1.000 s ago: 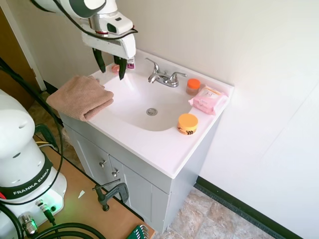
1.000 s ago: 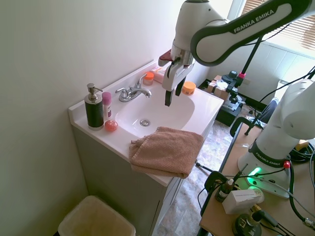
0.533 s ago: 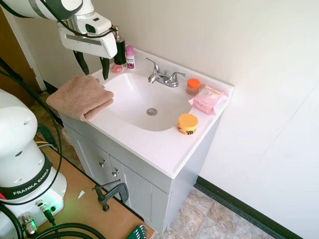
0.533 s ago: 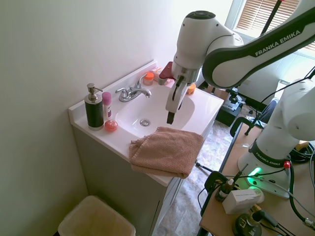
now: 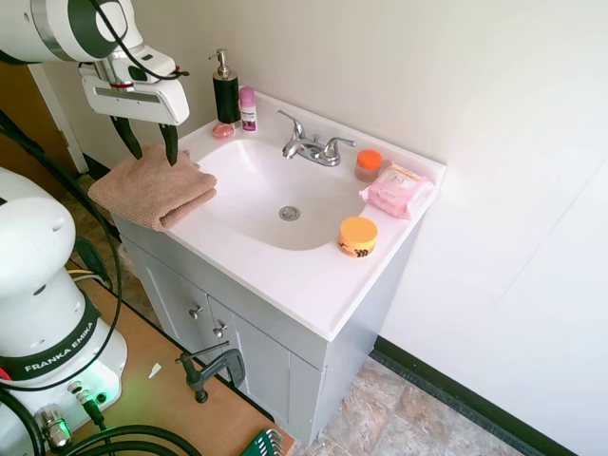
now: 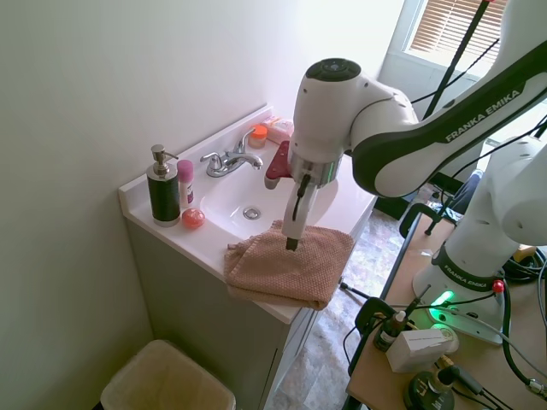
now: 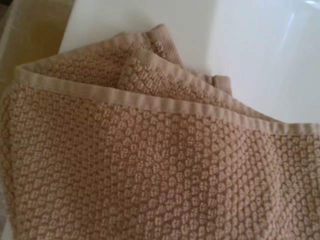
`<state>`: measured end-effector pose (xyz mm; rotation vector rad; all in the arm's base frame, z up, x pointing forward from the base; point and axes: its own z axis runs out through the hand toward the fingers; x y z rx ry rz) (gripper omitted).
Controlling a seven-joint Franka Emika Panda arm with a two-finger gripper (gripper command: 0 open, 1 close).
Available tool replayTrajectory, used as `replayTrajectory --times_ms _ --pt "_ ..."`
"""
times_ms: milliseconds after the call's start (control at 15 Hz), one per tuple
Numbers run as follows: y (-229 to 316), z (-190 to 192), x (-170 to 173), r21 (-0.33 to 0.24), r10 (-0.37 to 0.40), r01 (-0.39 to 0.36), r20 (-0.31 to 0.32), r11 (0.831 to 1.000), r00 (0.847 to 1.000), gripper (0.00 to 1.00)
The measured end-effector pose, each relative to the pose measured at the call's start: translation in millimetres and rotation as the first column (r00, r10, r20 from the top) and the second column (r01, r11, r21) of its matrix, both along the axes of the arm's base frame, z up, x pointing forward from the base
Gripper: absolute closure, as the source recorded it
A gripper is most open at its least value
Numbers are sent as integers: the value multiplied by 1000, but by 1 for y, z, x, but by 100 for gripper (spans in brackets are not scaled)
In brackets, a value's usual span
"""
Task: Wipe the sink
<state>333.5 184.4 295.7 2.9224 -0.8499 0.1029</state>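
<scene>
The sink (image 5: 249, 195) (image 6: 273, 201) is a glossy white oval basin set in a white vanity top, with a round metal drain (image 5: 289, 213) and a chrome faucet (image 5: 312, 146). A folded tan towel (image 5: 154, 185) (image 6: 291, 260) (image 7: 150, 165) lies on the counter edge beside the basin, partly overhanging it. My gripper (image 5: 146, 147) (image 6: 291, 241) hangs open just above the towel, fingers pointing down, holding nothing. The wrist view is filled by the towel's waffle weave with white counter beyond it.
A dark soap dispenser (image 5: 226, 90), a pink bottle (image 5: 248, 108) and a small pink item (image 5: 222, 131) stand by the back corner. An orange-lidded jar (image 5: 368, 164), a pink wipes pack (image 5: 399, 188) and an orange tub (image 5: 357, 236) sit on the other side. A bin (image 6: 167, 380) stands on the floor.
The gripper has travelled from over the basin's back edge to above the towel and dropped lower toward it. It stayed open throughout. The towel has not moved.
</scene>
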Motion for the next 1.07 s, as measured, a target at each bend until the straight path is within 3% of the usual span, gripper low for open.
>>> replayTrajectory --times_ms 333,400,1067 --pt "4 -35 1 -22 8 -8 -20 1000 1000 0" --pt "4 -40 1 -29 11 -11 -20 1000 1000 100" --pt "7 -45 1 -38 19 -19 -8 999 1000 100"
